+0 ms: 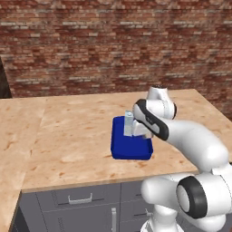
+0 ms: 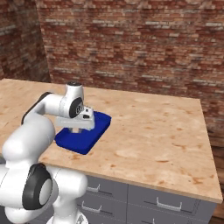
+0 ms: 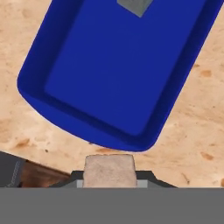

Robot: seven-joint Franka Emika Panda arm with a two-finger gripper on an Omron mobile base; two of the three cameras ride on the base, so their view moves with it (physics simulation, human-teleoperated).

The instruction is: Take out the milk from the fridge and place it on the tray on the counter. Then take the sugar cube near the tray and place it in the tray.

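The dark blue tray [image 1: 129, 147] [image 2: 85, 141] [image 3: 118, 65] lies on the tan counter [image 1: 68, 136] [image 2: 153, 131] near its front edge. The pale milk [image 1: 128, 122] carton stands upright at the tray's far end, and its grey top [image 3: 135, 6] shows in the hand view. My gripper [image 3: 109, 175] hangs just above the tray's near end, shut on the small whitish-tan sugar cube [image 3: 109, 168]. In the right base view the hand [image 2: 78, 122] covers the carton. The fridge is out of view.
A brick wall [image 1: 113, 45] backs the counter. Grey drawers with metal handles [image 1: 79, 198] [image 2: 168, 204] sit under the worktop. The counter's front edge [image 3: 26, 164] runs close below the tray's near rim in the hand view.
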